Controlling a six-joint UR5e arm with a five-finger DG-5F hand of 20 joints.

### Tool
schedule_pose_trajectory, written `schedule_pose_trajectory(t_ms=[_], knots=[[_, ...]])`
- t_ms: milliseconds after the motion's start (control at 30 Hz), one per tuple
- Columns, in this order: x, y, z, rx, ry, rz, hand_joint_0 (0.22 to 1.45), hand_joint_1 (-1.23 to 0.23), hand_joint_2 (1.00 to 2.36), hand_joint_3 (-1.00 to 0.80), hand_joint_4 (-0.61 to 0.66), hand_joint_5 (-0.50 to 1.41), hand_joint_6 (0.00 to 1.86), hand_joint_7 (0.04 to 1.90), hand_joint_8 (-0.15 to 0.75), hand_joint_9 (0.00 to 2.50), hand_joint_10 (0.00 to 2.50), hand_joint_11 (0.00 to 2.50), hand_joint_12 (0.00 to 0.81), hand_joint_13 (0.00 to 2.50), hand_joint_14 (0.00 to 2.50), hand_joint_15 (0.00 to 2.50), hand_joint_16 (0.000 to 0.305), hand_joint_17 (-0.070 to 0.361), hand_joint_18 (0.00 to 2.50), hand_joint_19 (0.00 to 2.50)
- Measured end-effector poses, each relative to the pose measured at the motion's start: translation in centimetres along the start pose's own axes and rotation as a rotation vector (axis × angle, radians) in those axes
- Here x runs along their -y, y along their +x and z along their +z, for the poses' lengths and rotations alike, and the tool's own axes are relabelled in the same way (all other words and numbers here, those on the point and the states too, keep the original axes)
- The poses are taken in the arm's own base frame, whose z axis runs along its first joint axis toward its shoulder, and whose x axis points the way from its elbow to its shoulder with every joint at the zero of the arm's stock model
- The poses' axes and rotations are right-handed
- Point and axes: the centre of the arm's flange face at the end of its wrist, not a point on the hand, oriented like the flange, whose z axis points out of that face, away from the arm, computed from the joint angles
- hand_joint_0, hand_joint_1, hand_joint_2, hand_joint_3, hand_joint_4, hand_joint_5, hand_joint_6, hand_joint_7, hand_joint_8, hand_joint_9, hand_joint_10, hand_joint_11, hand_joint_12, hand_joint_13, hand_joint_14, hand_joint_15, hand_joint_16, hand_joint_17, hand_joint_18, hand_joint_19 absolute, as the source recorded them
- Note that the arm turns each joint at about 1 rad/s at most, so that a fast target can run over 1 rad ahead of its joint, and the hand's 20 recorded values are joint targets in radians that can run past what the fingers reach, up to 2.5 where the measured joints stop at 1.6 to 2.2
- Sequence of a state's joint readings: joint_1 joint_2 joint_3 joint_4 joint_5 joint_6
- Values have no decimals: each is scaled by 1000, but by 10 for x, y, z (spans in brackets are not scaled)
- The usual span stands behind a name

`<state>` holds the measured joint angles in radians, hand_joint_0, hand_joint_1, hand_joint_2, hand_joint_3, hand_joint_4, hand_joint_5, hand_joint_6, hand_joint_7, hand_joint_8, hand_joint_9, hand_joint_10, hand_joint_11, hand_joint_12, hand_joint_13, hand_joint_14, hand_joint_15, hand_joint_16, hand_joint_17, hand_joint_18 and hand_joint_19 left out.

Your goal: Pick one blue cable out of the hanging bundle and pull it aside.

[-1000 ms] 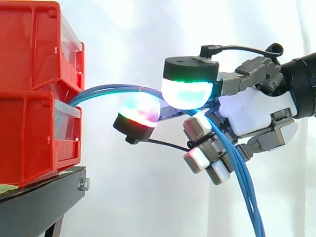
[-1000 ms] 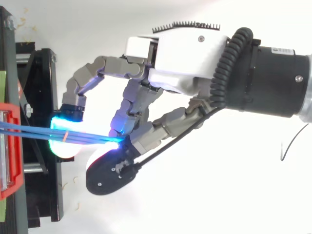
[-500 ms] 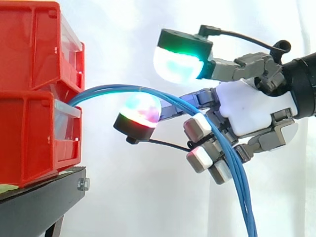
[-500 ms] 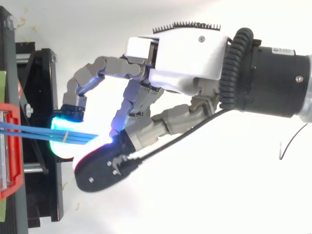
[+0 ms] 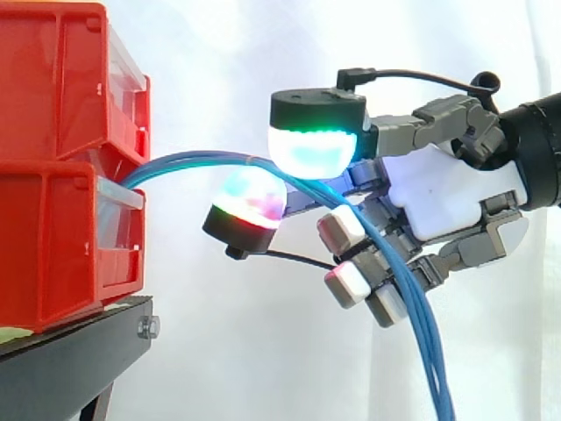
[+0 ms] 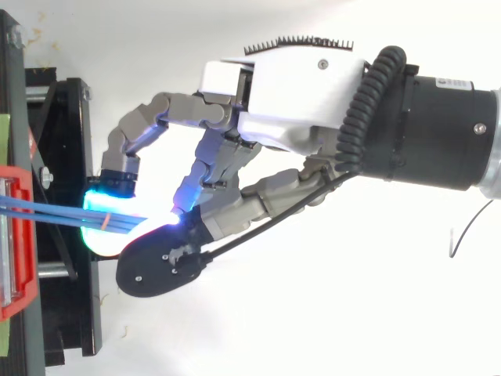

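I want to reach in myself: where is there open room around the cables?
Free: low down, between the black stand and the hanging blue cables; also above the cables' arch, between the upper red bin and the hand. Crowded where the hand grips the bundle.

White curtain point(image 5: 219, 79) behind, brightly lit; black stand point(image 5: 70, 360) at left, under red bins point(image 5: 53, 158).

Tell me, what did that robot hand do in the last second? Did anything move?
The hand's upper glowing fingertip lifted off the blue cables half a second ago. It has now come back down onto them, a little nearer the red bins. The lower fingertip stayed under the cables, which kept their arc out of the bins and down through the hand. Bins and black stand did not move.
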<state>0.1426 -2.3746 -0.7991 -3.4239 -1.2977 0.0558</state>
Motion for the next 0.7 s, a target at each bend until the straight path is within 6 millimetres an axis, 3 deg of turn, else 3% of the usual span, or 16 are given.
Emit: schedule_pose_trajectory(t_ms=[200, 467, 567, 700], knots=[[0, -1, 0, 1, 1, 1, 751, -933, 1008, -397, -247, -88, 919, 733, 197, 1179, 24, 602, 317, 961, 26, 595, 43, 96, 806, 729], [3, -1, 0, 2, 6, 0, 718, -921, 1007, -411, -186, -83, 917, 708, 201, 1203, 24, 595, 315, 960, 26, 596, 42, 95, 804, 736], [4, -1, 0, 1, 7, -1, 607, -872, 1000, -500, -91, -72, 893, 699, 208, 1212, 23, 570, 321, 958, 27, 602, 42, 95, 800, 763], [4, 0, 1, -9, 1, 0, 481, -779, 1000, -500, -82, -60, 862, 771, 232, 1249, 22, 534, 355, 996, 24, 589, 49, 110, 858, 752]])
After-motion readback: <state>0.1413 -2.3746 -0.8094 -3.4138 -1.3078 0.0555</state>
